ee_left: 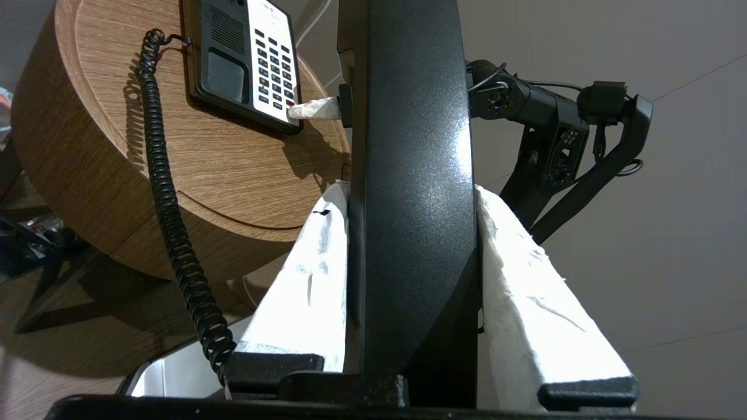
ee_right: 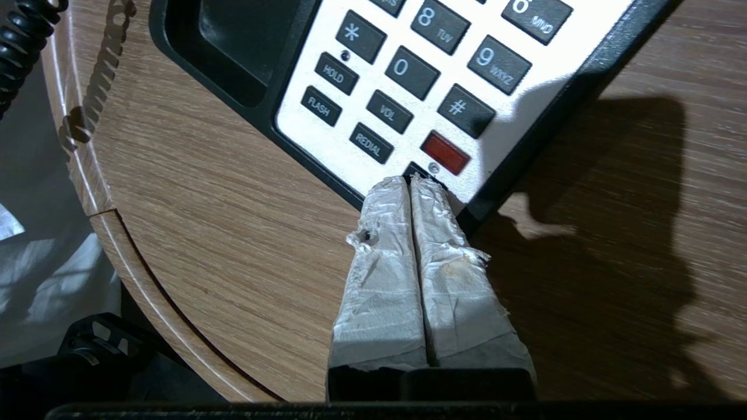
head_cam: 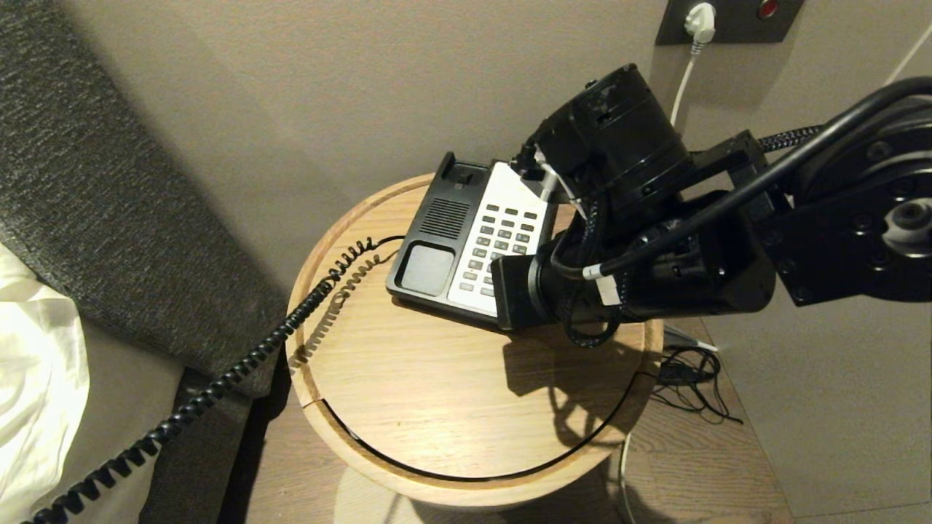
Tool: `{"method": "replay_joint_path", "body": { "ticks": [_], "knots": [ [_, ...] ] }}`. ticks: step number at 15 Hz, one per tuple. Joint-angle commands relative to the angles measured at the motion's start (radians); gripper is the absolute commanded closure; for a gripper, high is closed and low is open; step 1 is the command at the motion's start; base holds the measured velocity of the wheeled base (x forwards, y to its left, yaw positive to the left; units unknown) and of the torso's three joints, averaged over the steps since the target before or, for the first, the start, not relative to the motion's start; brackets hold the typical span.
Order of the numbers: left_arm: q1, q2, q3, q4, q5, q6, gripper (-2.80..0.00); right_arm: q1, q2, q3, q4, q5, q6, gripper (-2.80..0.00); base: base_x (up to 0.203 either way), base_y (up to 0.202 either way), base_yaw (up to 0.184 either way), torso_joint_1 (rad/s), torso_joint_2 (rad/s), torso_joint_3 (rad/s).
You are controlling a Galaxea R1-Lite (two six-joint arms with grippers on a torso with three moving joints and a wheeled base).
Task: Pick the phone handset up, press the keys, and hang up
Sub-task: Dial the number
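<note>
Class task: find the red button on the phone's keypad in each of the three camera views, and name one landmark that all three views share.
Head view: not visible; the right arm covers that end of the phone base.
Left wrist view: red button at the keypad's near corner, beside the right gripper.
Right wrist view: red button below the # key, just beyond the shut right gripper.
Shared landmark: the coiled cord.

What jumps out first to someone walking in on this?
The right pincer, fingers pressed together, pokes at the near edge of the phone base keypad on the round wooden table. Off beside the table, the left pincer clamps the black phone handset, whose coiled cord trails across.
</note>
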Motion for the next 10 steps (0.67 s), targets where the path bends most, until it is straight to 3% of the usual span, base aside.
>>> {"method": "replay_joint_path", "body": {
  "ticks": [1,10],
  "knots": [
    [0.0,-0.001,0.002,0.002,0.001,-0.003,0.0,-0.001,0.003,0.01,0.004,-0.002,0.001,0.0,0.0,0.0,0.0,0.0,0.0,0.0],
    [0.0,-0.002,0.005,0.002,-0.001,-0.003,0.0,0.0,-0.064,-0.002,0.009,-0.002,0.005,0.0,0.0,0.0,0.0,0.0,0.0,0.0]
  ]
}}
